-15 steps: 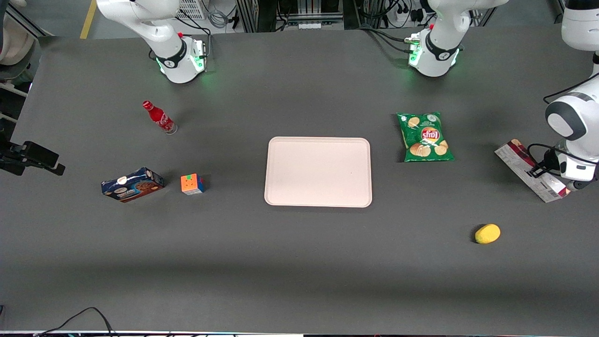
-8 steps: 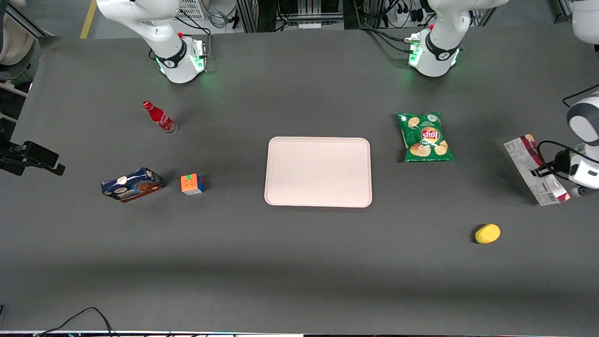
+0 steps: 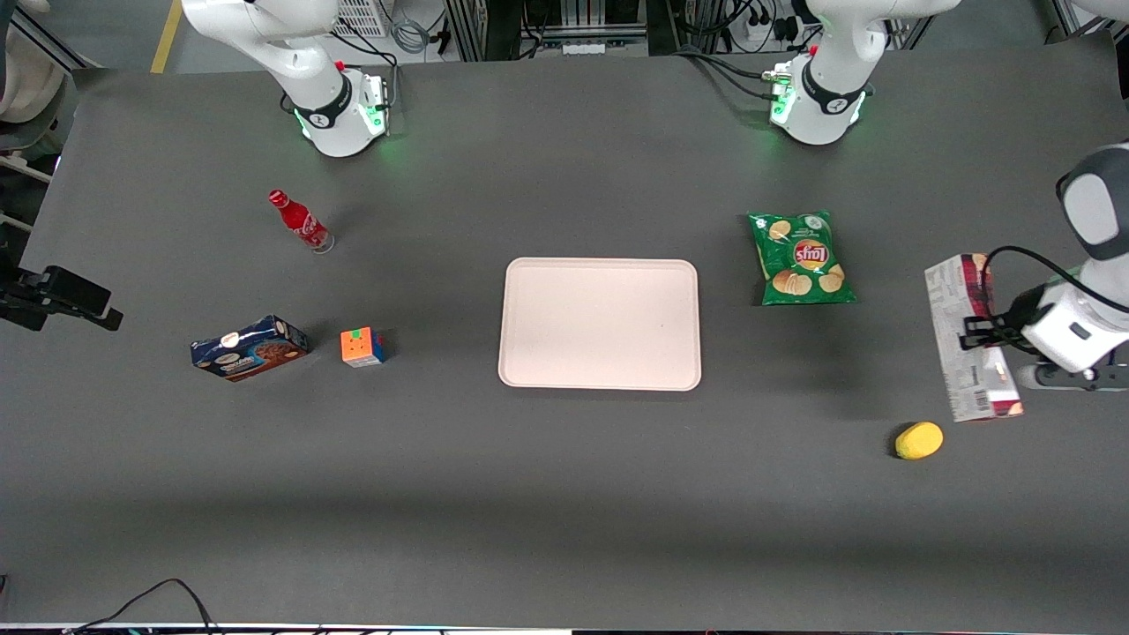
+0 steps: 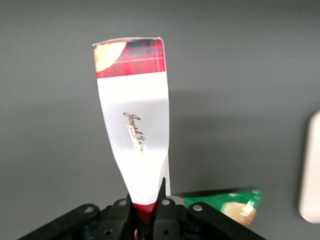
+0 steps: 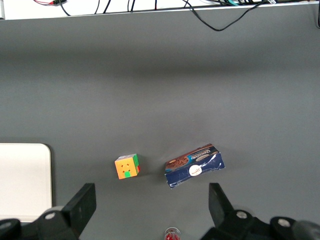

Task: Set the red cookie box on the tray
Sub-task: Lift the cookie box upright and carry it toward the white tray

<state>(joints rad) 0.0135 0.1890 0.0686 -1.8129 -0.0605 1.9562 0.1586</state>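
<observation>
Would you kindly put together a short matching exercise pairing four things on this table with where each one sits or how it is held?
Things:
1. red cookie box
2. tray
3. yellow lemon
4. blue cookie box

Places or states:
A. lying beside the colourful cube, toward the parked arm's end
B. clamped in the gripper, toward the working arm's end
C. bare, mid-table
D. loose on the table, nearer the front camera than the green chip bag

Pairs: 1-B, 2-C, 3-D, 4-A
</observation>
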